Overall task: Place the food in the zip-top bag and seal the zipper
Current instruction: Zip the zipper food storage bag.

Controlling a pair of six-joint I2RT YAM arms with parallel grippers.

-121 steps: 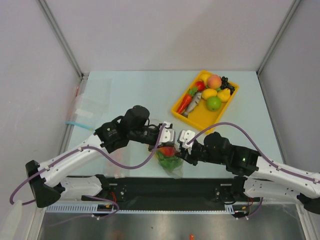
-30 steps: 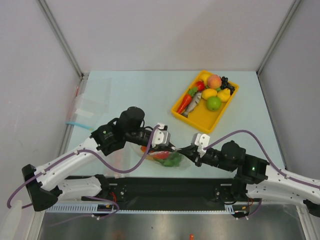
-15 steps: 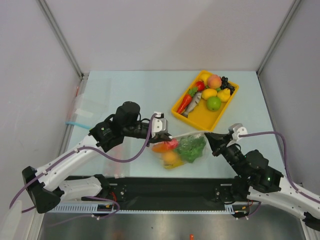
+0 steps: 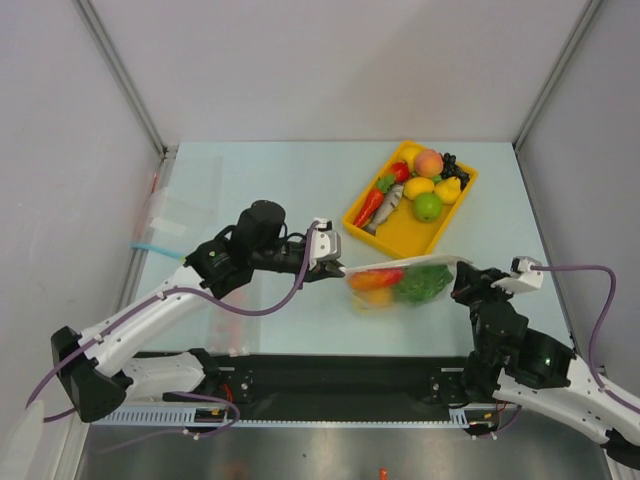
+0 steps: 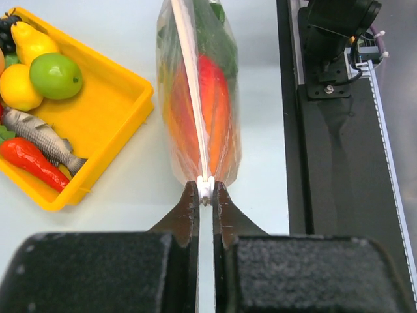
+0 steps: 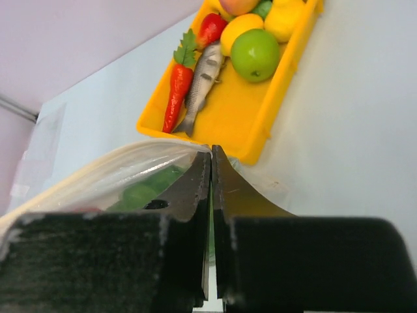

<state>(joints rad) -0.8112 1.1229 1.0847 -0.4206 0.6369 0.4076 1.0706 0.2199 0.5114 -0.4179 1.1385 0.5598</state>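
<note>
Bag (image 4: 400,268) is strung sideways between the two pincers: left pincer (image 4: 340,268) on its left end, right pincer (image 4: 462,273) on its right end, food (image 4: 424,284) inside. Behind it, back right on the worktop (image 4: 260,180), sits a tray (image 4: 411,239) with more food. Spare bags (image 4: 178,214) lie far left.

Robot lab: white-panelled test enclosure (image 4: 330,70)

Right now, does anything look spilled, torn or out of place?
Nothing stands out. The zip-top bag is stretched between the left hand and right hand, food inside it, nothing dropped; the other toys lie in the yellow tray.
</note>
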